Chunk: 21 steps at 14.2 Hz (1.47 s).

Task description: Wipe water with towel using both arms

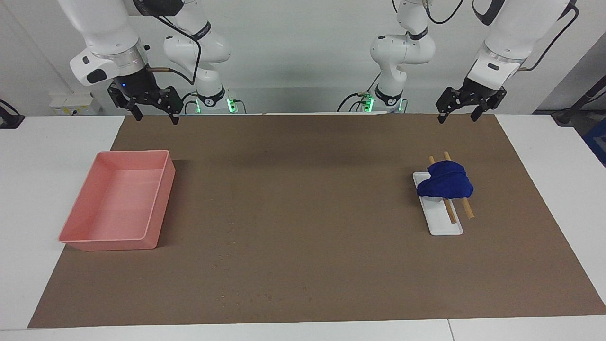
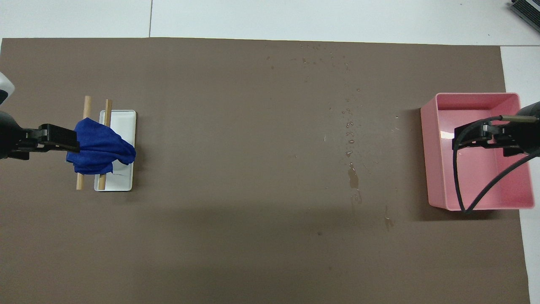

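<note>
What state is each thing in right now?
Towel: crumpled, on sticks and dish, not held.
Dish: flat on mat.
Tray: upright; no objects in it.
Water: drops on mat, unwiped.
Left gripper: open, raised, holding nothing.
Right gripper: open, raised, holding nothing.

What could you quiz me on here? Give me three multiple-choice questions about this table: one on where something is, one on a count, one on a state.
1. Where does the towel lie?
A. In the pink tray
B. On two wooden sticks across the white dish
C. In a gripper

2. How many wooden sticks are there?
A. One
B. Two
C. Four

3. The left gripper is:
A. Open, holding nothing
B. Shut on the towel
C. Pressing on the dish

Answers: B, the towel drapes over the sticks; B, two sticks show; A, its fingertips stand apart, in the air.
</note>
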Available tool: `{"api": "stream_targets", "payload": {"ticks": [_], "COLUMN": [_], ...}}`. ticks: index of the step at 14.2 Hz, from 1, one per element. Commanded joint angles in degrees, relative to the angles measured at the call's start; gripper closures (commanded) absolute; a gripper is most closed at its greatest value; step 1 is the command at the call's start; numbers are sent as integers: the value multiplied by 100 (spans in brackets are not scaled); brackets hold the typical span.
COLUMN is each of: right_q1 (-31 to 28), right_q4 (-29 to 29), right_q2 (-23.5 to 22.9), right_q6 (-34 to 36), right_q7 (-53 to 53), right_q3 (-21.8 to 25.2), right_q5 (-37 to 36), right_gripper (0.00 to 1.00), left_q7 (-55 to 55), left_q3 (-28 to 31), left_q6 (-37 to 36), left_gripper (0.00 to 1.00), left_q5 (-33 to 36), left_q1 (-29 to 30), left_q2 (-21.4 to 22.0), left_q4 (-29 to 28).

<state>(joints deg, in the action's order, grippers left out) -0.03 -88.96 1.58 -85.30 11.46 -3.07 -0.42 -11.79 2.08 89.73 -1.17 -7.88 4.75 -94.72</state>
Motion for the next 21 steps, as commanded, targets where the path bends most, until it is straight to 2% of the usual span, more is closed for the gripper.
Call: {"api": "stream_targets", "payload": {"ticks": [1, 4, 7, 11, 15, 17, 19, 21], "right_q1": [-24, -24, -24, -77, -15, -15, -6, 3], "right_q4": [-156, -156, -148, -165, -271, -253, -200, -183], "right_q2": [132, 132, 150, 159, 212, 185, 141, 124], "right_q6": [-31, -31, -31, -31, -118, -206, -285, -294], "right_q7": [-109, -144, -144, -179, -91, -82, -12, -3], "right_q3": [-18, -18, -18, -18, -36, -36, -44, -44], "right_q5": [-28, -20, -11, -11, -19, -54, -116, -125], "right_gripper": [0, 0, 0, 0, 0, 0, 0, 0], "left_q7": [-613, -1175, -1142, -370, 69, 483, 493, 484], "left_q3": [38, 47, 64, 56, 56, 56, 47, 47], "left_q6": [421, 947, 1484, 2126, 2750, 3128, 3304, 3375], "left_gripper": [0, 0, 0, 0, 0, 0, 0, 0], "left_q5": [3, 3, 64, 477, 522, 522, 522, 522], "left_q1": [32, 146, 366, 603, 691, 806, 806, 789], "left_q2": [227, 446, 545, 229, -369, -440, -580, -537], "left_q4": [-450, -993, -1470, -1768, -1908, -2172, -2243, -2428]}}
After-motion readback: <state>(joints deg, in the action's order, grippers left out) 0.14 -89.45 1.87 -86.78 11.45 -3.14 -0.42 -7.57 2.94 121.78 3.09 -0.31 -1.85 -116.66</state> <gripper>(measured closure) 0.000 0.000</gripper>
